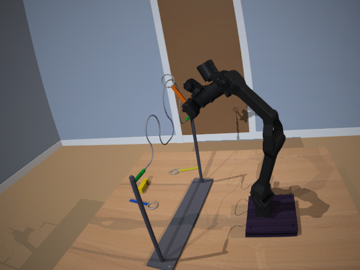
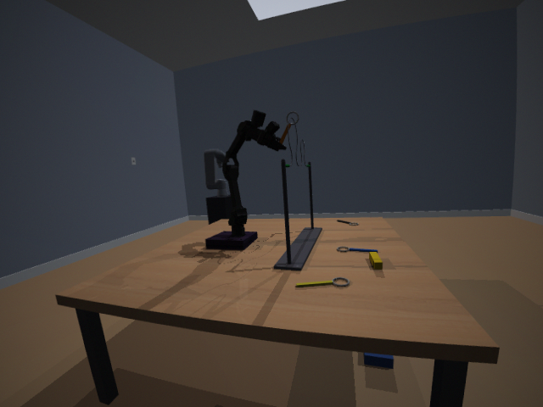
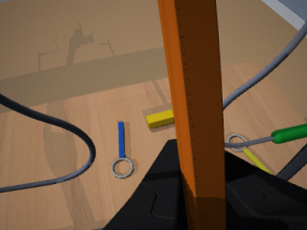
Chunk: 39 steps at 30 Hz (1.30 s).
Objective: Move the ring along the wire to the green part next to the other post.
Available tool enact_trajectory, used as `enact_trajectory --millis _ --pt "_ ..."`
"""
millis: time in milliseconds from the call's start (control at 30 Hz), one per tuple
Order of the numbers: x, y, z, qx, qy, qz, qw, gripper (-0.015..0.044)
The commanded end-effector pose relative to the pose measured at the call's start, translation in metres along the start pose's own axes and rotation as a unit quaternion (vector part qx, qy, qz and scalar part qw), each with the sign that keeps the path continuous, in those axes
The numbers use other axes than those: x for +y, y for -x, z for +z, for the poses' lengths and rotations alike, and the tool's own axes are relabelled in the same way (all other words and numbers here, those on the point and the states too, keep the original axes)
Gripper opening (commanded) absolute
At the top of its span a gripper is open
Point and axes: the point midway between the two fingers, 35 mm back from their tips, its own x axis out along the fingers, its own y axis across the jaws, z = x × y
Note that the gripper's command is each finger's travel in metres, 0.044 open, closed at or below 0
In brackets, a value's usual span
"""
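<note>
My gripper [image 1: 187, 106] [image 2: 281, 146] [image 3: 183, 147] is shut on the lower end of the orange handle [image 1: 178, 93] [image 2: 285, 133] [image 3: 199, 96]. The handle leans up from the fingers to the ring [image 1: 161, 80] [image 2: 287, 118], which is around the top of the tallest bend of the grey wire [image 1: 173, 127] [image 3: 90, 144]. Whether the ring touches the wire, I cannot tell. One green part [image 1: 187, 118] [image 2: 287, 165] [image 3: 290, 133] is at the far post [image 1: 196, 148] of the top view, below the gripper. The other green part [image 1: 140, 175] is at the near post [image 1: 147, 220]. The ring is hidden in the wrist view.
The posts stand on a dark base strip [image 1: 200, 192] [image 2: 302, 247]. A yellow block [image 1: 143, 185] [image 2: 375, 259] [image 3: 160, 119], a blue-handled ring [image 1: 139, 202] [image 2: 363, 250] [image 3: 121, 139], a yellow-handled ring [image 1: 188, 169] [image 2: 314, 284] and a black-handled ring [image 2: 343, 221] lie on the table.
</note>
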Motion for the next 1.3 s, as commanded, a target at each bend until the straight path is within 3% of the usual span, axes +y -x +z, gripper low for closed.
enact_trajectory --millis 0,1267 --pt "-0.002 0.001 0.000 -0.005 0.028 -0.017 0.999 -0.0150" --pt "-0.018 0.001 0.004 -0.032 0.230 -0.132 0.964 -0.0150"
